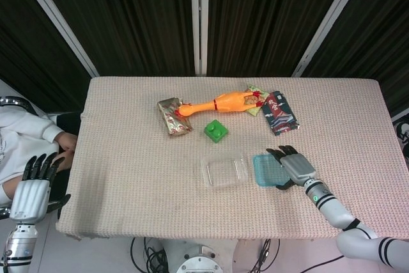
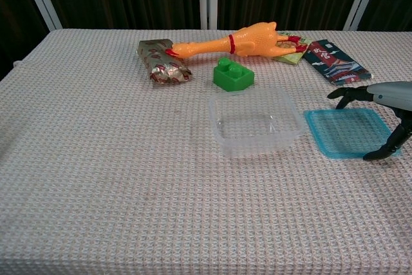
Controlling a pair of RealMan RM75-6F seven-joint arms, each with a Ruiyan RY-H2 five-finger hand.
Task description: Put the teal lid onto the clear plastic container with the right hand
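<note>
The teal lid (image 1: 266, 171) (image 2: 347, 132) lies flat on the cloth, just right of the clear plastic container (image 1: 224, 171) (image 2: 256, 122). My right hand (image 1: 291, 165) (image 2: 383, 109) hovers over the lid's right half, fingers spread above its far edge and the thumb down by its near right corner. It holds nothing. My left hand (image 1: 33, 185) hangs off the table's left edge with fingers apart and empty; the chest view does not show it.
A green block (image 1: 216, 131) (image 2: 233, 75) sits just behind the container. Further back lie a rubber chicken (image 1: 220, 103) (image 2: 243, 40), a foil snack packet (image 1: 174, 117) (image 2: 163, 62) and a dark patterned packet (image 1: 280, 112) (image 2: 336, 62). A person's sleeve (image 1: 25, 133) shows at far left.
</note>
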